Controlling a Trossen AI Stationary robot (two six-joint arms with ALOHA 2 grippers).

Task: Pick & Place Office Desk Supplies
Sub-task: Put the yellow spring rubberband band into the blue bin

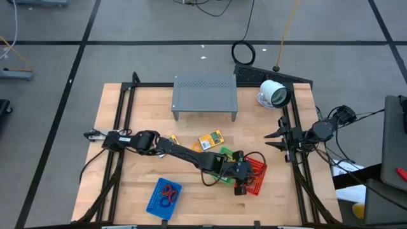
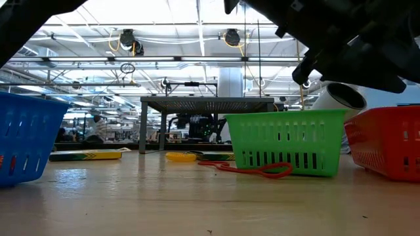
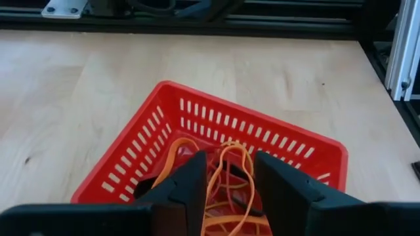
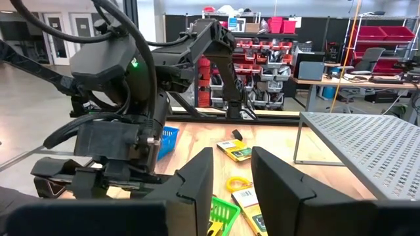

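Left wrist view: left gripper (image 3: 226, 190) fingers apart over rubber bands (image 3: 226, 172) in red basket (image 3: 164, 118); right wrist view: right gripper's (image 4: 230, 180) fingers apparently apart.

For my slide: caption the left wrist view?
Left gripper, open, poised above orange rubber bands in the red basket.

Left gripper (image 3: 226, 190): we see fingers cut off by frame edge in left wrist view; fingertips hide part of rubber bands (image 3: 226, 172) in red basket (image 3: 164, 124). Near corner of basket cut off too. We cannot tell whether any band is held. High view: green basket (image 1: 224, 152) mostly hidden under left arm. Blue basket (image 2: 23, 141) cut by edge in low view. Rings in it too small for us to count.
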